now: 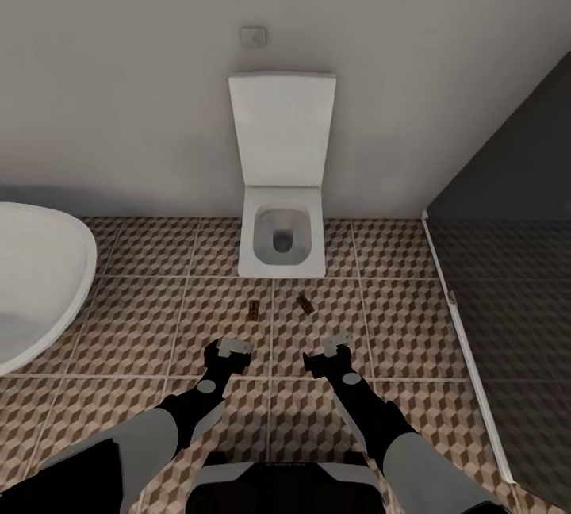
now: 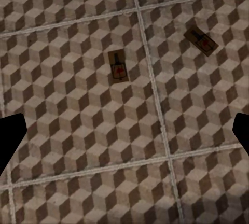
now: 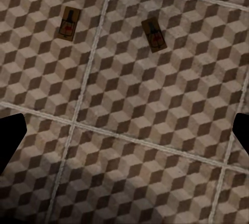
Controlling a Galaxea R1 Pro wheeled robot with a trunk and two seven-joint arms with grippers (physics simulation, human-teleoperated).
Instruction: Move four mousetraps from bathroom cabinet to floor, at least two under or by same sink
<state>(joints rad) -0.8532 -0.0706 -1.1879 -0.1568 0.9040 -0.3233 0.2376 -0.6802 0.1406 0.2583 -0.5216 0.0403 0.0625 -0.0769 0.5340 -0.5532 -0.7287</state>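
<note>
Two mousetraps (image 1: 253, 308) (image 1: 305, 304) lie flat on the bathroom floor (image 1: 159, 316), just in front of the toilet (image 1: 282, 240). Your left gripper (image 1: 228, 349) and right gripper (image 1: 333, 344) are spread wide, holding nothing. No sink's nearby, so I'd move them.

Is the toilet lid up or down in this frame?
Up. The toilet has its white lid standing against the wall, and the open bowl shows below it in the head view.

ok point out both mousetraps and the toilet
left mousetrap (image 1: 253, 308), head view, middle of its board
right mousetrap (image 1: 304, 304), head view, middle of its board
toilet (image 1: 282, 129), head view, raised lid
</note>
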